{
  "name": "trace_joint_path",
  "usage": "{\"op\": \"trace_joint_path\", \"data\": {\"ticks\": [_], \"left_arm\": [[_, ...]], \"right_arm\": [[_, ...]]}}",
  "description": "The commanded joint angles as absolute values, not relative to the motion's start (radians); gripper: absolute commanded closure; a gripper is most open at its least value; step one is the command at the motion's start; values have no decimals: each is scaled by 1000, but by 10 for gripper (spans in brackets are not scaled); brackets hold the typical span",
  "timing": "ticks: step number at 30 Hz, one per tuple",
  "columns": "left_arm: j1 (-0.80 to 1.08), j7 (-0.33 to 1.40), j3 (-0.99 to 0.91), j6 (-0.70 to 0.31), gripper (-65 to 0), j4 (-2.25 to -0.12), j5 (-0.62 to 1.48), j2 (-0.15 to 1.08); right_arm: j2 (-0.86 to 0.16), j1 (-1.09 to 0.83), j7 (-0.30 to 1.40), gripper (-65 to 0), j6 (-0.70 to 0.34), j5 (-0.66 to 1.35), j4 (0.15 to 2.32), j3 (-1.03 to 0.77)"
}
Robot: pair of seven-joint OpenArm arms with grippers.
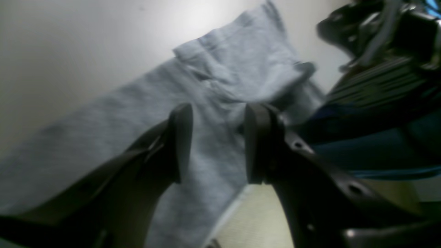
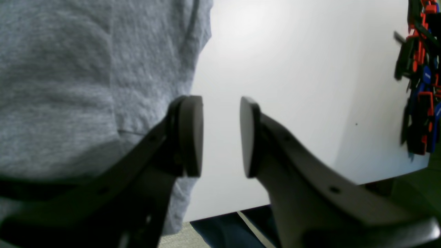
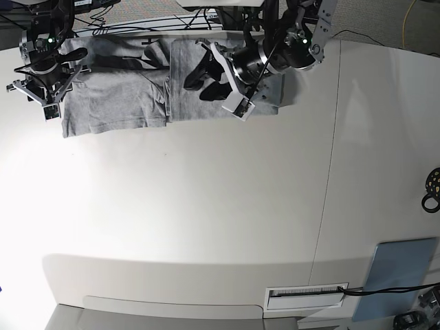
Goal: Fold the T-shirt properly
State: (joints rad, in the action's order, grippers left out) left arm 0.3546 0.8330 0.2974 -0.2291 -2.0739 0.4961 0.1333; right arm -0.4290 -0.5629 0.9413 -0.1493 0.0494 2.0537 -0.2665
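White table (image 3: 206,206) bears the T-shirt (image 3: 117,103).

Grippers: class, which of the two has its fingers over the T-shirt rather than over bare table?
The left gripper. Its fingers are spread with T-shirt fabric showing between them, while the right gripper frames only bare white table beside the cloth.

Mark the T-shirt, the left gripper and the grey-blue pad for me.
T-shirt (image 3: 113,103): base view, on the flat grey panel left of the fold.
left gripper (image 1: 217,141): left wrist view, in the gap between its parted fingertips, above the cloth.
grey-blue pad (image 3: 402,275): base view, on its bare middle.
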Motion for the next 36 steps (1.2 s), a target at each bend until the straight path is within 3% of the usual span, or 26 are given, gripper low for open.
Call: {"op": "trace_joint_path", "data": {"ticks": [1, 7, 12, 19, 24, 30, 36], "left_arm": [[340, 797, 297, -237, -260, -2090, 485, 131], [313, 784, 223, -239, -260, -2094, 411, 152], [325, 785, 31, -321, -260, -2094, 426, 153], [360, 792, -220, -411, -260, -2094, 531, 154], [392, 823, -265, -467, -260, -2094, 669, 172], [397, 823, -264, -476, -260, -2094, 736, 172], [402, 852, -264, -483, -260, -2094, 745, 172]], "right_arm": [[-443, -563, 924, -187, -140, 33, 2067, -277], [-444, -563, 944, -187, -166, 33, 2067, -277], [-446, -563, 973, -188, -197, 43, 2067, -299], [-446, -563, 860, -187, -202, 24, 2067, -495], [-446, -563, 802, -191, -229, 15, 2067, -638], [-446, -563, 816, -406, -249, 37, 2067, -653], [-447, -562, 973, -412, -229, 303, 2062, -653]]}}
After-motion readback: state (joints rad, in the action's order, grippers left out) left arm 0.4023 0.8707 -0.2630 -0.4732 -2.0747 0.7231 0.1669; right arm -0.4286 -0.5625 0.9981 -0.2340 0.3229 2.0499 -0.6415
